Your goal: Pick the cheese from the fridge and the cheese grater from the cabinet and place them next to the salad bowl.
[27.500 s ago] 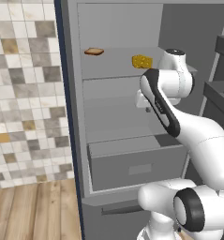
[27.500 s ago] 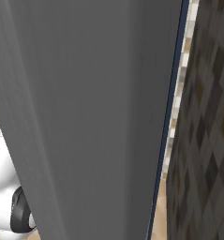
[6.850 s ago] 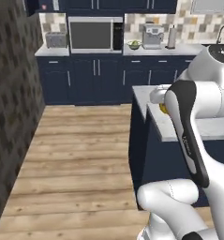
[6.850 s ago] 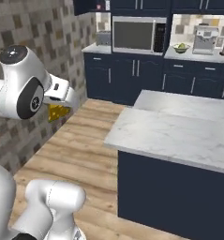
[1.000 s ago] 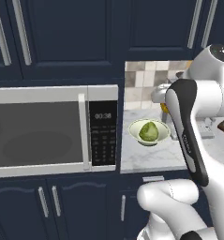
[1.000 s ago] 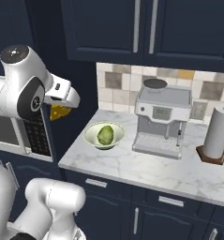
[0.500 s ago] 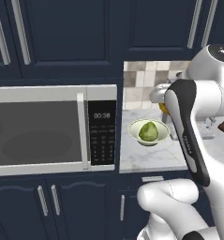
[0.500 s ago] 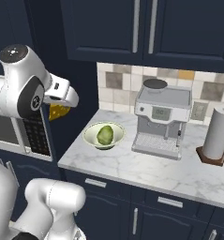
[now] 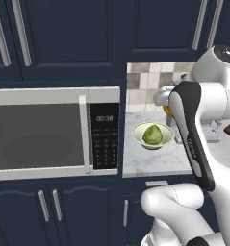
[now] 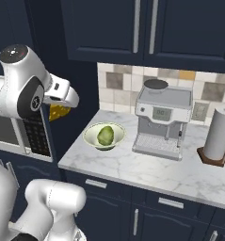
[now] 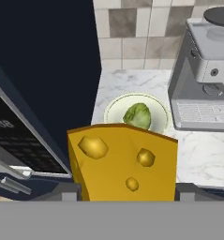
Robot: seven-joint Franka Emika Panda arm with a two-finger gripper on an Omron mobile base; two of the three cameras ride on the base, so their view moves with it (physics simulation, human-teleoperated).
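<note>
The gripper is clamped on the cheese, a yellow-orange wedge with holes held up in the air to the left of the counter, out over its edge and in front of the microwave. From the right base camera a bit of yellow shows under the white hand, level with the top of the microwave's control panel. From the left base camera the arm covers nearly all of it (just a sliver of orange peeks out beside the forearm).

The bowl sits on the marble counter close to its left end, pale and round, with a green lettuce inside it. In the hand camera the bowl lies straight beyond the cheese, and the wedge's top edge overlaps its near rim in that view; the cheese is above and short of it, not touching.

To the right of the bowl stands a grey coffee machine, near it but apart. Further right, well apart from the bowl, is a paper towel roll on a dark stand. Dark navy cabinets hang above the counter, with a tiled wall behind.
</note>
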